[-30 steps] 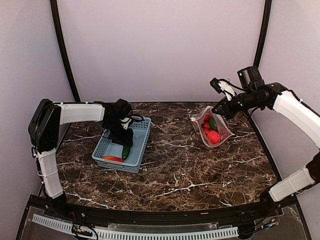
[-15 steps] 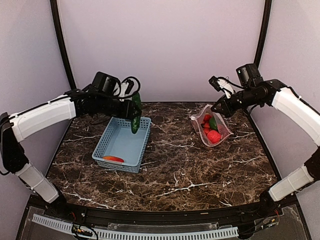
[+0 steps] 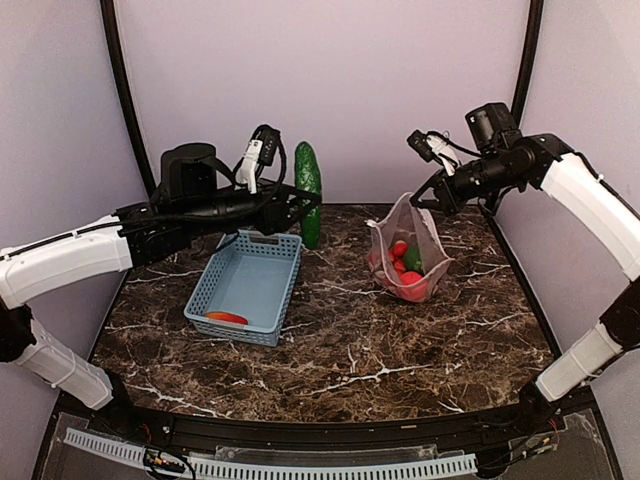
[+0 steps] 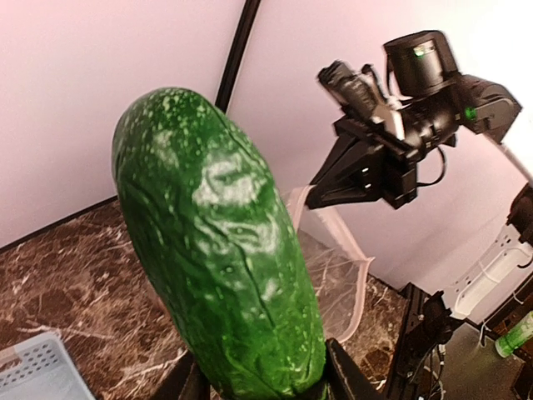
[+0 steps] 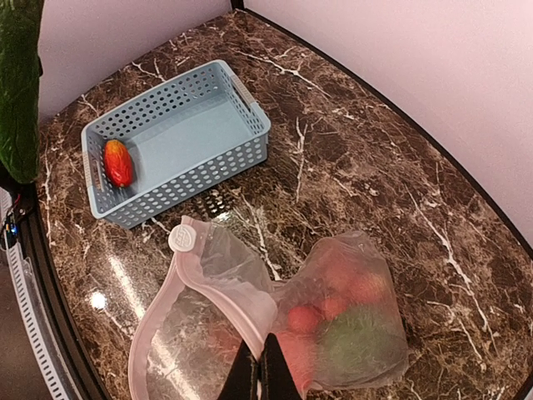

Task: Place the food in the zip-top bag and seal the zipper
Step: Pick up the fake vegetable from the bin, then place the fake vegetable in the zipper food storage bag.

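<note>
One cucumber [image 3: 306,165] upright, long axis vertical, clamped in left pincer [image 3: 310,202]; right pincer [image 3: 420,197] pinching zip-top bag [image 3: 402,245] rim.

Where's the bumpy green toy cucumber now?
Top view: the cucumber stands upright in the left gripper, airborne beyond the light blue slotted basket's far right corner, left of the clear plastic bag.

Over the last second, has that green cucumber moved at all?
Yes. The cucumber left the blue basket and now stands upright in the left gripper, past the basket's far right corner, toward the zip-top bag.
</note>
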Motion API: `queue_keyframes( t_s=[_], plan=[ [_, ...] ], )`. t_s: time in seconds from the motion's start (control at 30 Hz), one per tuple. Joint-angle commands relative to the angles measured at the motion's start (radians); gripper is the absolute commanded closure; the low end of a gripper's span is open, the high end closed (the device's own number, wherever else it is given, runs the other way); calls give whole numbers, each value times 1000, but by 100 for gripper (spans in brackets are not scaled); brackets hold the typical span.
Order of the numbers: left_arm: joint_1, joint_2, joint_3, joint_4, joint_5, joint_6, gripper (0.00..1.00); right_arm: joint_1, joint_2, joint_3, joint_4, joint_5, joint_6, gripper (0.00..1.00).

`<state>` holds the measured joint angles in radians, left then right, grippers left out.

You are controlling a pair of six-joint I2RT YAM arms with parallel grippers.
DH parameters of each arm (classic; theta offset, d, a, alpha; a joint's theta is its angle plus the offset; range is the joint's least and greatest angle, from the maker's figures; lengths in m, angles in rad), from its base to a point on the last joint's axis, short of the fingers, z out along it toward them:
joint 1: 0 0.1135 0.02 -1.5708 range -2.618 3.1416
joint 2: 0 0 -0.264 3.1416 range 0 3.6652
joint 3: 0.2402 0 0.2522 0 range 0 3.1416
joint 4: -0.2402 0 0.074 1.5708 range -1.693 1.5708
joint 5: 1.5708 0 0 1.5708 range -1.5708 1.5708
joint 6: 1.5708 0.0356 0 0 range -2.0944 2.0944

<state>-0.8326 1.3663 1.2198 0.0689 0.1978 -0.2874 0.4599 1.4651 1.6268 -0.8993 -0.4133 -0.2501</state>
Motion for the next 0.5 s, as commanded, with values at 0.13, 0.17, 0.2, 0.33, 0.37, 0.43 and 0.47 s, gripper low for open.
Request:
queue_keyframes(
  t_s=[0.13,0.17,0.2,0.33,0.37,0.43,0.47],
  plan=[
    [-87,58,-26,358,17,-6,62,12,52,66,-12,-116,35,100],
    [-93,78,-23,376,13,-14,62,12,52,72,-13,-119,34,100],
    [-96,88,-19,412,12,-18,62,12,53,79,-12,-122,34,100],
    [-122,164,44,468,17,-13,63,12,68,106,-21,-147,36,100],
    [-132,190,70,475,18,-5,63,13,71,112,-22,-157,37,100],
    [-147,226,103,492,14,10,63,12,75,125,-21,-193,38,100],
    [-157,246,114,498,10,16,64,13,76,130,-20,-209,41,100]
  ],
)
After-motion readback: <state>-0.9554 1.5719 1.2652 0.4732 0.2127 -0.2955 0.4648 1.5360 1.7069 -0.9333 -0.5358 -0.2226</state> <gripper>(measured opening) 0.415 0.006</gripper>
